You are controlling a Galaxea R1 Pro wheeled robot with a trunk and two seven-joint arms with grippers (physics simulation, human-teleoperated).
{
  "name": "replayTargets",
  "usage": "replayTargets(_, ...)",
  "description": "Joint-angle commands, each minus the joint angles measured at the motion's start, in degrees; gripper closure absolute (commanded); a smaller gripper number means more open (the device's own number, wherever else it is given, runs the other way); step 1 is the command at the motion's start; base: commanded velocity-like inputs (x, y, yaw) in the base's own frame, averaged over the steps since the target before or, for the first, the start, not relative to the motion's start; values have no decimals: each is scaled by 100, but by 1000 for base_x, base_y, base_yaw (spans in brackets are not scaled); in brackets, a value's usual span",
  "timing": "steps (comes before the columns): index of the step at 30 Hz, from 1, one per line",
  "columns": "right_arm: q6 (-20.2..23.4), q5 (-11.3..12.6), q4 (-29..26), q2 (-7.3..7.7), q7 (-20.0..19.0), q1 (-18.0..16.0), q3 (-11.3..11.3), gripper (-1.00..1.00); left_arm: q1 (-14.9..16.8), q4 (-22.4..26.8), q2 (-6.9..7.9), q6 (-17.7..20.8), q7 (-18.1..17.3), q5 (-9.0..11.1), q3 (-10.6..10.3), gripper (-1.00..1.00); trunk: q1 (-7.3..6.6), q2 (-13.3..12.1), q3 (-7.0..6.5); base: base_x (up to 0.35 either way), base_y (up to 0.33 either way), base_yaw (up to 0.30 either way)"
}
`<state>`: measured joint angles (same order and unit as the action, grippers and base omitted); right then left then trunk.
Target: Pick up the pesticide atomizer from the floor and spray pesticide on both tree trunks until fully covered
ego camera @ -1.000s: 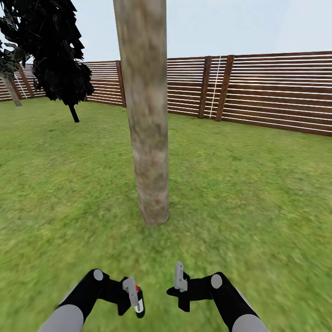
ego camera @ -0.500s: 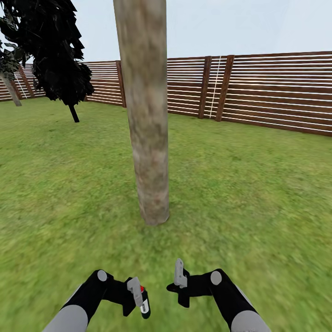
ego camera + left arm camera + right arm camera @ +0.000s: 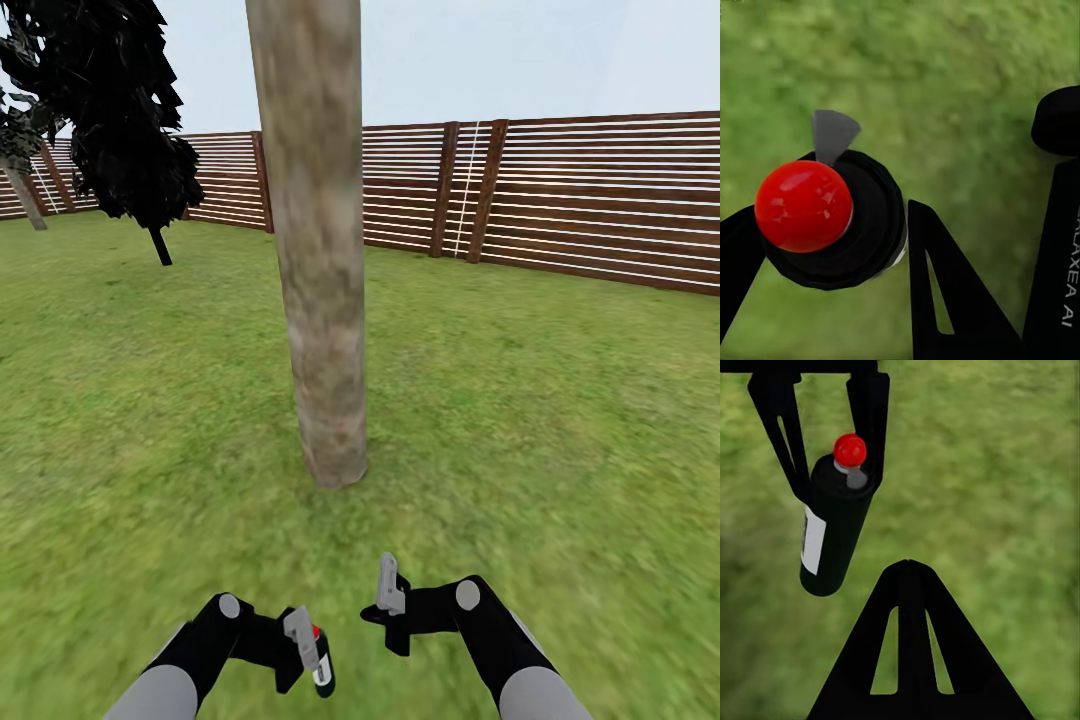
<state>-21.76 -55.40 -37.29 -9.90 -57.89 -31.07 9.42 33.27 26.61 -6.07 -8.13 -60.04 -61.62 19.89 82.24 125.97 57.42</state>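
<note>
Lawn (image 3: 560,400) w/ slat fence (image 3: 600,200); trunk (image 3: 318,250) upright.

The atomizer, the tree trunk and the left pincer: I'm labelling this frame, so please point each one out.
atomizer (image 3: 832,529): right wrist view, on its black body.
tree trunk (image 3: 318,250): head view, middle of the mottled column.
left pincer (image 3: 312,655): head view, between its fingertips, shut on the atomizer.
</note>
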Motion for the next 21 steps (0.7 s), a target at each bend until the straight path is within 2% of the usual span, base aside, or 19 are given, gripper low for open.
replayTargets(1, -28, -39, -6, -10, -28, -4, 42, 100, 4, 4, -8, -57, -19, -55, 49, 100, -1, 2, 5, 0, 0, 0)
replayTargets(7, -27, -40, -6, -10, -28, -4, 42, 100, 11, 2, -21, -56, -15, 330, 32, 100, -1, 2, 5, 0, 0, 0)
replayTargets(11, -27, -35, 0, -10, -29, -4, 39, 100, 13, 10, -95, -43, -10, 367, 24, 100, -1, 2, 5, 0, 0, 0)
replayTargets(21, -30, -33, 41, -10, -29, -4, 34, 100, 20, 8, -101, -48, -16, 370, 24, 100, -1, 2, 5, 0, 0, 0)
